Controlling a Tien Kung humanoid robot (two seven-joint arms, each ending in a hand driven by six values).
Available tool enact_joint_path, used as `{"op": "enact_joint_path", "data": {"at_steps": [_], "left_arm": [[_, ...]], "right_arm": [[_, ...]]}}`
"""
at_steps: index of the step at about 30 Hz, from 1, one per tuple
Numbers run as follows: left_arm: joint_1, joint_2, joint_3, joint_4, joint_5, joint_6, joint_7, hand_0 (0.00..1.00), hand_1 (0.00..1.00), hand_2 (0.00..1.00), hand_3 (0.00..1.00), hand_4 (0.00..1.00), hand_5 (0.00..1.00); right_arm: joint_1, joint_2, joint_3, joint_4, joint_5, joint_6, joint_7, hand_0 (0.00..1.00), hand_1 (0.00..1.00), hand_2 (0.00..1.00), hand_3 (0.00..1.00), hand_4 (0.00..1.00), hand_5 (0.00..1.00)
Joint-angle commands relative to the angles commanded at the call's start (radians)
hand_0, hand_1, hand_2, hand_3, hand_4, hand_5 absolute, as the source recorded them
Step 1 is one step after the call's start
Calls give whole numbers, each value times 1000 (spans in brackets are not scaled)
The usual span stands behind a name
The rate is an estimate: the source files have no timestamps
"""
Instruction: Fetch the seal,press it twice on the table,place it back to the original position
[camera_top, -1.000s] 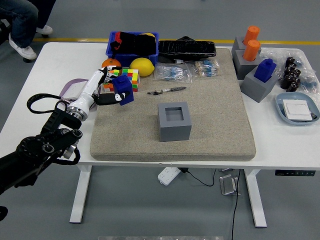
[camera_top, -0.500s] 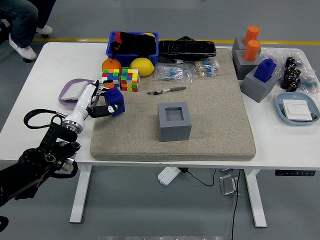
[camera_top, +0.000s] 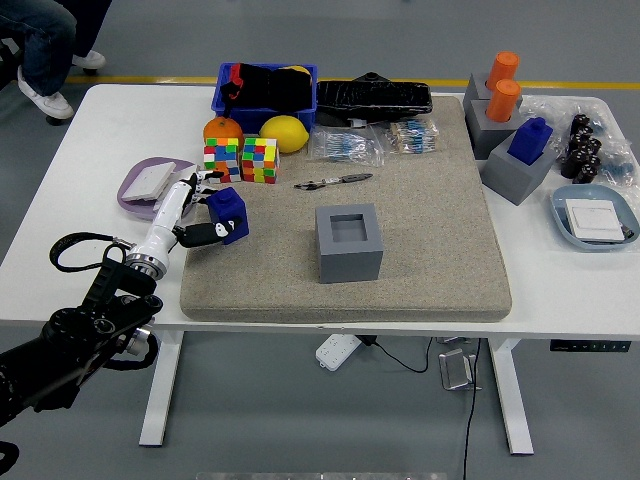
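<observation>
The left arm enters from the lower left corner and extends diagonally up to the mat's left edge. The left hand (camera_top: 192, 213) (white, with black fingertips) has its fingers clenched around the blue seal (camera_top: 229, 213), which sits low over the left margin of the grey mat (camera_top: 430, 240). The empty grey seal holder (camera_top: 349, 241) stands well apart at mat centre. No legible writing appears.
</observation>
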Motion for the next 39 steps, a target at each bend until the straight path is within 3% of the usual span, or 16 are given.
{"op": "enact_joint_path", "data": {"at_steps": [9, 17, 25, 29, 32, 39], "left_arm": [[5, 1, 13, 0, -7, 0, -5, 693, 515, 446, 777, 779, 2], [-6, 20, -87, -72, 50, 8, -8, 694, 515, 445, 776, 775, 2], [-15, 39, -186, -251, 140, 29, 0, 696, 513, 445, 774, 773, 2], [-29, 40, -196, -356, 203, -8, 69, 699, 516, 445, 777, 771, 2], [-54, 42, -168, -421, 242, -50, 134, 699, 516, 445, 777, 771, 2], [-115, 33, -92, -472, 256, -96, 172, 702, 518, 445, 779, 770, 2]], "right_arm": [[-1, 2, -1, 1, 1, 0, 0, 938, 774, 758, 674, 843, 406], [-1, 0, 0, 0, 0, 0, 0, 939, 774, 758, 674, 844, 406], [-2, 0, 4, -1, -1, 0, 0, 939, 774, 758, 674, 844, 406], [-1, -1, 4, -2, -1, 0, 0, 939, 774, 758, 674, 845, 408], [1, -2, 1, 0, 1, 1, 1, 939, 774, 758, 674, 845, 408], [3, -4, -5, -1, 4, 2, 1, 940, 774, 757, 674, 845, 407]]}}
